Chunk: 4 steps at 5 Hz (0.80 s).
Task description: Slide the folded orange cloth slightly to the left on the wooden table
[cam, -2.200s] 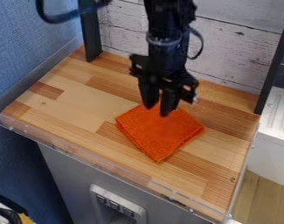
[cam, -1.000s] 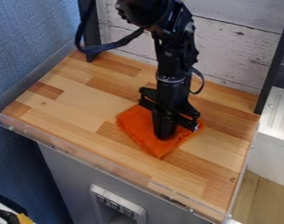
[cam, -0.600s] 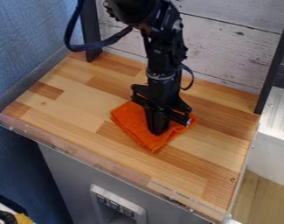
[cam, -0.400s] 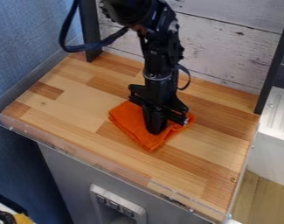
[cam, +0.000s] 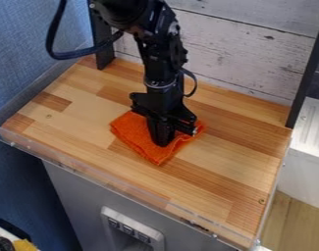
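Here's the black gripper [cam: 162, 142], down in the middle of the wooden worktop [cam: 233, 159], its two fingers drawn together on the orange cloth [cam: 129, 130]. The exact pinch is tucked out of sight, with the fingertips sunk among the folds and the gripper's body covering the cloth's far middle part. The cloth lies crumpled on the wood, one corner pointing towards the front edge, its left side folded in layers and its right side showing past the gripper. Up above, the black arm [cam: 163, 59] leans in from the top edge, its upper end cut off, and a dark cable [cam: 83, 52] loops out to the left, across the dark left post [cam: 104, 60]. Behind it all, the whitewashed plank wall [cam: 253, 63] runs out of the top of the view. A clear strip [cam: 109, 179] edges the front, so see-through that its outline is hard to follow. Down in the lower left corner, something yellow [cam: 24, 245] is cut off by the border; what it is, I can't tell.
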Tool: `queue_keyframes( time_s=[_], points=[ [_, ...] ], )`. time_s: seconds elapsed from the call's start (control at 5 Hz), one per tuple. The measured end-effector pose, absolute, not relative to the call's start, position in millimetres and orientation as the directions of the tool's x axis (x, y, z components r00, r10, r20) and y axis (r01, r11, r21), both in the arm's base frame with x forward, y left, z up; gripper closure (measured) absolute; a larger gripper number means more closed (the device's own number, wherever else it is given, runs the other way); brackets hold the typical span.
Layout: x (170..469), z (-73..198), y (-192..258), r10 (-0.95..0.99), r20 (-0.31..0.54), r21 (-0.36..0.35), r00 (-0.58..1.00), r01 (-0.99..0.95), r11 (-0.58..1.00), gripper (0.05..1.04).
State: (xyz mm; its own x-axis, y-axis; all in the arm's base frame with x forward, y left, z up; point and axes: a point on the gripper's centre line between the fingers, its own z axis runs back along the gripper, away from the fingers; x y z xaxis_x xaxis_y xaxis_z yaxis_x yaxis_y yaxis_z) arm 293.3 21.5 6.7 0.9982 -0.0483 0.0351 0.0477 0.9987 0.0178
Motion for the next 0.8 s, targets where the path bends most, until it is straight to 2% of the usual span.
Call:
queue_keyframes(
  time_s=[0.2, 0.4, 0.6, 0.8],
  points=[
    [291, 8, 24, -0.035, 0.036, 0.008, 0.999, 0.035, 0.999, 1.002],
    [281, 10, 27, -0.004, -0.021, -0.008, 1.0, 0.004, 1.0, 0.851],
    [283, 28, 34, -0.002, -0.042, -0.013, 0.999, 0.002, 1.0, 0.6],
    [292, 48, 44, -0.002, -0.049, -0.013, 0.999, 0.001, 1.0, 0.299]
  ],
)
